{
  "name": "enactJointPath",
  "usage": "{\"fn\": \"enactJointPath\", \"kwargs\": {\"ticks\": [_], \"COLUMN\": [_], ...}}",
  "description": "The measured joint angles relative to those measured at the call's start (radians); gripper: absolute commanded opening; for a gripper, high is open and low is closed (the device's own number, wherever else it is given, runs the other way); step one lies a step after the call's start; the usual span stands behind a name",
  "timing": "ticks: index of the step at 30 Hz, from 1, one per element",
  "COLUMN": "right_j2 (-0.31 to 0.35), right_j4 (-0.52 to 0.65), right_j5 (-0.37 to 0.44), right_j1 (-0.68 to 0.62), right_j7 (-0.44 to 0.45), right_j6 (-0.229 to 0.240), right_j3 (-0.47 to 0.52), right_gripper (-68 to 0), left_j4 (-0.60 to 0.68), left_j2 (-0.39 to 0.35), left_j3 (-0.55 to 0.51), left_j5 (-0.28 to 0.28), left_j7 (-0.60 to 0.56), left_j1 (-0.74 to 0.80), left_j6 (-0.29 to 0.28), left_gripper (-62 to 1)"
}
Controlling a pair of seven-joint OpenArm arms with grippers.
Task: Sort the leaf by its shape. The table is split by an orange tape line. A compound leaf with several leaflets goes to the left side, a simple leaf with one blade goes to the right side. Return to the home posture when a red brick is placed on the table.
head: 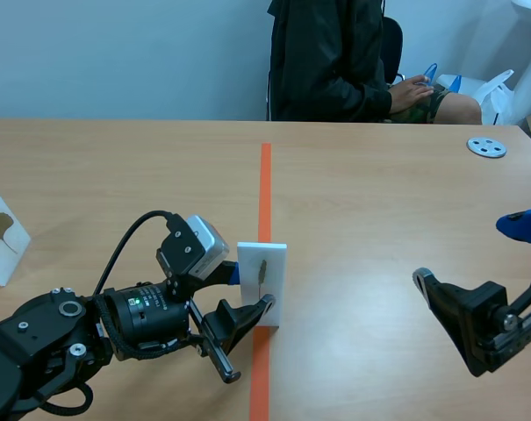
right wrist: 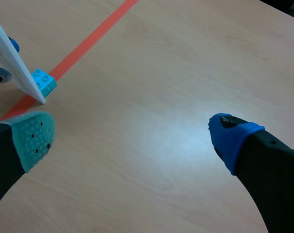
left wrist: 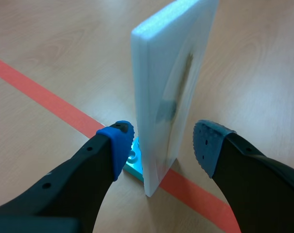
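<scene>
left gripper [left wrist: 164, 141] stands spread around the upright white leaf card [left wrist: 173, 58].

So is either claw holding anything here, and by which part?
Nothing is held. The left claw is open around the upright white card's lower part, with a gap at one side; the right claw is open.

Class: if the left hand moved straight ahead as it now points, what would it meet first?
The left hand would likely meet the white leaf card, standing upright between its open fingers.
</scene>
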Motion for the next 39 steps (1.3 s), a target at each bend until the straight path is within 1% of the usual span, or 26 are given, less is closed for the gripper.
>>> {"fn": "enactJointPath", "kwargs": {"ticks": [1,6,12,15,18,21,25,28,29,32,35,36,38,39], "right_j2": [0.000,0.000,0.000,0.000,0.000,0.000,0.000,0.000,0.000,0.000,0.000,0.000,0.000,0.000], "right_j4": [0.000,0.000,0.000,0.000,0.000,0.000,0.000,0.000,0.000,0.000,0.000,0.000,0.000,0.000], "right_j5": [0.000,0.000,0.000,0.000,0.000,0.000,0.000,0.000,0.000,0.000,0.000,0.000,0.000,0.000], "right_j1": [0.000,0.000,0.000,0.000,0.000,0.000,0.000,0.000,0.000,0.000,0.000,0.000,0.000,0.000], "right_j7": [0.000,0.000,0.000,0.000,-0.005,-0.008,-0.008,-0.008,-0.008,-0.008,-0.008,-0.008,-0.008,-0.008], "right_j6": [0.000,0.000,0.000,0.000,0.000,0.000,0.000,0.000,0.000,0.000,0.000,0.000,0.000,0.000], "right_j3": [0.000,0.000,0.000,0.000,0.000,0.000,0.000,0.000,0.000,0.000,0.000,0.000,0.000,0.000], "right_gripper": [0.4,0.4,0.4,0.4,0.4,0.4,0.4,0.4,0.4,0.4,0.4,0.4,0.4,0.4], "left_j4": [0.000,0.000,0.000,0.010,0.089,0.243,0.460,0.578,0.606,0.658,0.664,0.664,0.659,0.655], "left_j2": [0.000,0.000,0.000,0.000,-0.001,-0.001,-0.017,-0.041,-0.045,-0.048,-0.048,-0.048,-0.048,-0.048], "left_j3": [0.000,0.000,0.000,0.000,-0.015,-0.064,-0.162,-0.254,-0.289,-0.402,-0.517,-0.552,-0.612,-0.642], "left_j5": [0.000,0.000,0.000,0.000,-0.004,-0.041,-0.124,-0.173,-0.180,-0.219,-0.269,-0.277,-0.298,-0.298], "left_j7": [0.000,0.000,0.000,0.003,0.026,0.100,0.179,0.224,0.235,0.262,0.278,0.278,0.278,0.278], "left_j1": [0.000,0.000,0.000,0.000,0.021,0.063,0.141,0.230,0.265,0.367,0.452,0.474,0.505,0.515], "left_j6": [0.001,0.008,0.008,0.007,0.005,-0.003,-0.003,-0.003,0.000,0.001,0.012,0.026,0.077,0.103], "left_gripper": [-33.0,-47.9,-56.9,-56.8,-56.8,-56.8,-56.8,-56.8,-56.8,-56.8,-56.8,-56.8,-56.8,-56.8]}}
